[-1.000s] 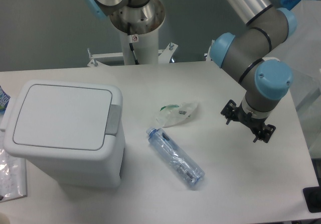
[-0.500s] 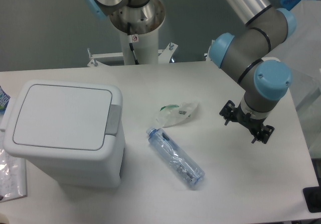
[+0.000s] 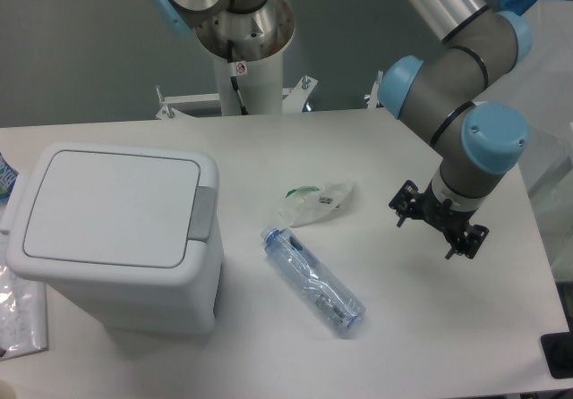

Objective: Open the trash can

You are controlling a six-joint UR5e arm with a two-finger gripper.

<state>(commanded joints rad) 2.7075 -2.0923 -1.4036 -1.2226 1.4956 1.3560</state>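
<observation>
Gripper point(image 3: 438, 228) slightly leftward, empty, fingers apart.

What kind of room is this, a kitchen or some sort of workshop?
Most likely a robotics lab. A robot arm on a pedestal works over a plain white table holding only test props: a closed trash can, a crushed bottle and a crumpled clear plastic wrapper.

A white table point(image 3: 376, 140) fills most of the view, evenly lit with soft shadows. Behind it stands a plain grey-blue wall point(image 3: 81, 50). A white metal mounting frame point(image 3: 235, 101) with bolts sits at the table's far edge.
</observation>
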